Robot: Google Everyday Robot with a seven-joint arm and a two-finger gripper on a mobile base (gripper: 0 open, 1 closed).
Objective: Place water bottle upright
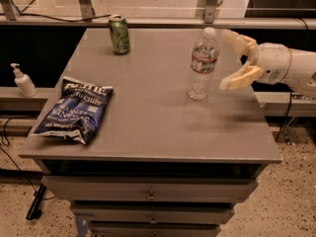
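The water bottle (pixel 202 64) is clear ribbed plastic with a white cap and a red-white-blue label band. It stands upright on the grey table (pixel 148 117), right of centre. My gripper (pixel 228 59) is just to the bottle's right, open, with its cream fingers (pixel 240 77) spread apart and clear of the bottle. Nothing is in the gripper. The white arm reaches in from the right edge.
A green soda can (pixel 119 34) stands at the table's back left. A blue chip bag (pixel 77 110) lies near the front left edge. A small white pump bottle (pixel 22 81) stands on a ledge left of the table. Drawers sit below the tabletop.
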